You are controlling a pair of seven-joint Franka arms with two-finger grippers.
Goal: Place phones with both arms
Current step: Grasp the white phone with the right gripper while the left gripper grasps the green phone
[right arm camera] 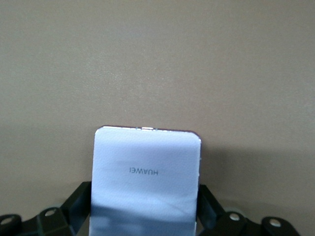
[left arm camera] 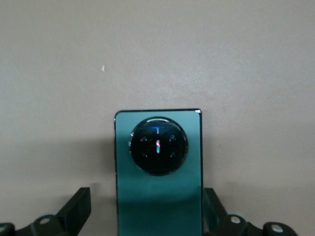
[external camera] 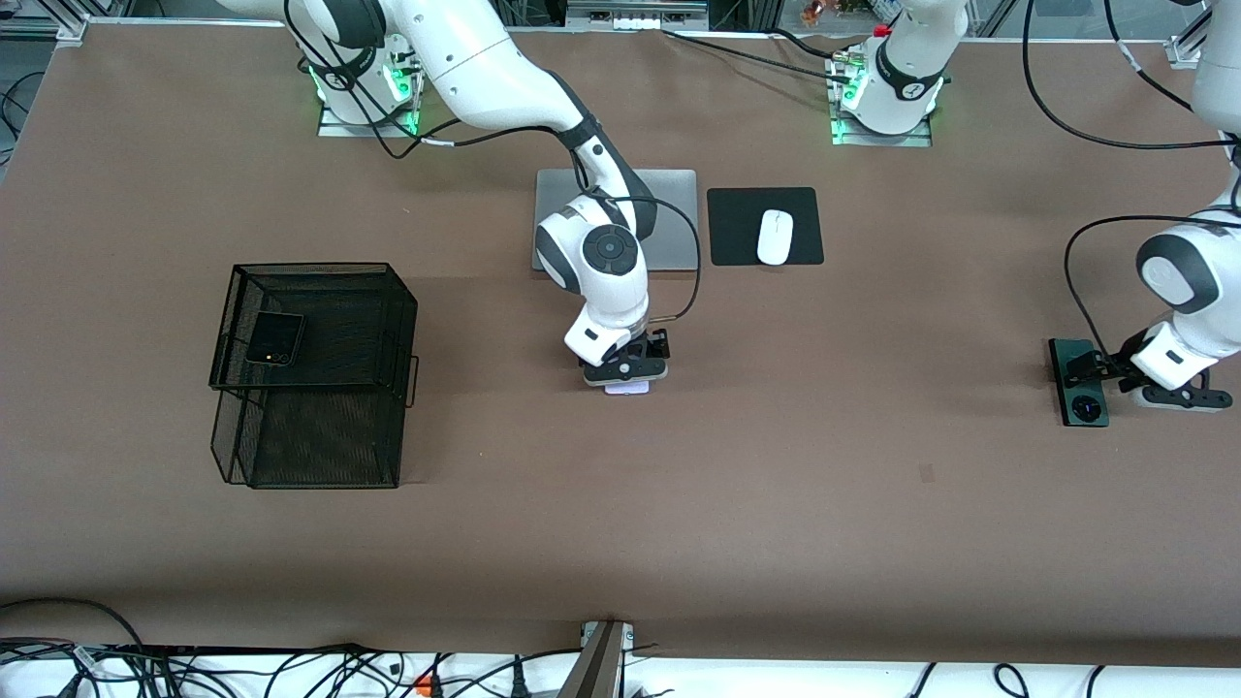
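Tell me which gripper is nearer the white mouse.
Right. The right gripper is over the lilac-white phone, mid-table below the mouse; the left gripper is at the green phone.

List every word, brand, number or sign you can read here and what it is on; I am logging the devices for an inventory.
"HUAWEI": printed on the pale lilac-white phone, seen upside down in the right wrist view, between the fingers of the right tool.
Green phone under the left tool: no readable text, only its camera ring.
Black phone in the mesh basket, mouse and laptop: no text readable.

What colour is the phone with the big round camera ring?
Dark green phone, with a black round camera ring. It shows best in the left wrist view.
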